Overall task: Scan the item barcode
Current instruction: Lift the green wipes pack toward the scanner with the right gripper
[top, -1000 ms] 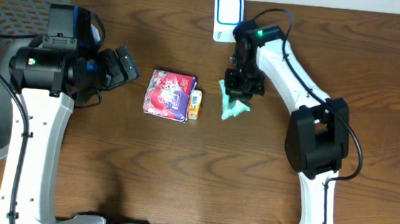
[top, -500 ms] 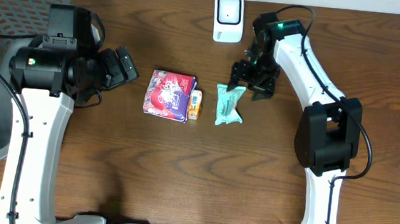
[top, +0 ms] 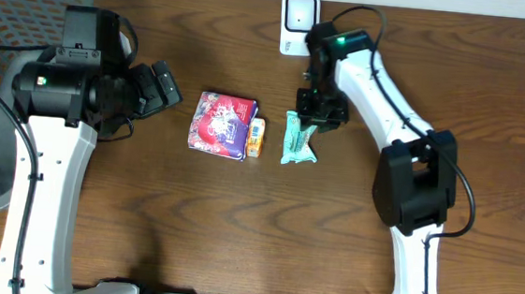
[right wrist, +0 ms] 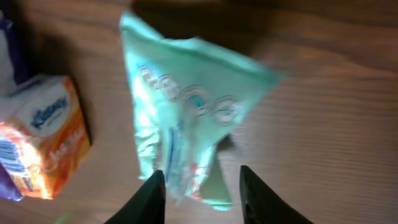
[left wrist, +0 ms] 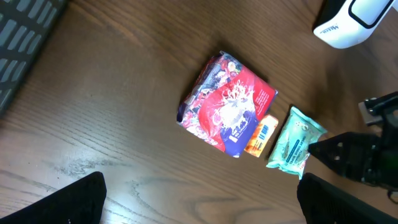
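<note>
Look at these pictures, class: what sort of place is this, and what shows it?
Probably a robotics lab staged as a checkout: a white barcode scanner at the far edge of the wooden table, a green packet and a red packet before it, a grey plastic basket alongside.

Crumpled mint-green packet (top: 299,139) flat on table (top: 236,239), near white scanner (top: 298,23).

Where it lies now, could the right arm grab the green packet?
Likely yes: the right gripper hangs just over the packet, its fingers either side of one end, nothing between.
</note>
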Tool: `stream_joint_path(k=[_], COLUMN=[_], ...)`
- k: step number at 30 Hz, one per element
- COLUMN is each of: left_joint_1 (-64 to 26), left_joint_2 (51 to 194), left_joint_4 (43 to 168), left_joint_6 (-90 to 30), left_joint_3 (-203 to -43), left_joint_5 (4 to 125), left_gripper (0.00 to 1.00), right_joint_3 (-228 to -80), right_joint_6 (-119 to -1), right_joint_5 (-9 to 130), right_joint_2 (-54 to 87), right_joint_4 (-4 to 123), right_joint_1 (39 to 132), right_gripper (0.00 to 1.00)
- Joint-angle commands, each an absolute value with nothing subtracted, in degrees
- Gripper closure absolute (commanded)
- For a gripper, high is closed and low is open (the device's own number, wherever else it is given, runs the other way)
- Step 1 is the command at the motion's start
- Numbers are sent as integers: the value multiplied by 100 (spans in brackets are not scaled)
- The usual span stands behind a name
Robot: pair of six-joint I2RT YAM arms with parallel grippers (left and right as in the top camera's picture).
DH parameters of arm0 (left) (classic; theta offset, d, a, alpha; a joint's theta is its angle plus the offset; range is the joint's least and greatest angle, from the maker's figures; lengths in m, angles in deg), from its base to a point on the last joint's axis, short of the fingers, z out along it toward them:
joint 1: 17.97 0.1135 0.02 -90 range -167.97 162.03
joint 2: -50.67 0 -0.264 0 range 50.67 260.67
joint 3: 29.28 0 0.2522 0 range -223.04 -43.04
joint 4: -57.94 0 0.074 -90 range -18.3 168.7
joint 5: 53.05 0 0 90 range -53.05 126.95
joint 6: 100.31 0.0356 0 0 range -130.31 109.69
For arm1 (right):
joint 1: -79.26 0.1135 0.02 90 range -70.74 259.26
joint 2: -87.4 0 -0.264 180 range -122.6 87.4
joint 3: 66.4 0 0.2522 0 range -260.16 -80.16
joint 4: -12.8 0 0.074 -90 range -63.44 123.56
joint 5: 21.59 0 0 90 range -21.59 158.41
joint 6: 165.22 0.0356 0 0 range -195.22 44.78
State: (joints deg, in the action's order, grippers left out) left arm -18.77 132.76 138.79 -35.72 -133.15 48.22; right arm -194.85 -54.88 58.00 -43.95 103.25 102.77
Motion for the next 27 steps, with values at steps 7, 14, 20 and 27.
stream_joint_path(k=[7,14,20,27], left_joint_1=[-1853,-1853,-1853,-1853], left_joint_2=[13265,13265,13265,13265], left_joint_4=[13894,13894,13894,13894], left_joint_6=[-3520,-3520,-3520,-3520], left_joint_3=[-13354,-13354,-13354,-13354], left_joint_5=[4789,4789,4789,4789], left_gripper=[2,2,2,2], right_joint_3=[-19474,-19402,-18703,-18349], right_joint_6=[-5569,-5550,-5228,-5359], right_joint_5=[6139,6425,6936,7262], right_joint_2=[-4413,-4419,-4419,-4417], right_joint_4=[10373,10202,9619,9391], right_joint_1=[10604,10690,10709,10666], right_gripper=[76,88,95,76])
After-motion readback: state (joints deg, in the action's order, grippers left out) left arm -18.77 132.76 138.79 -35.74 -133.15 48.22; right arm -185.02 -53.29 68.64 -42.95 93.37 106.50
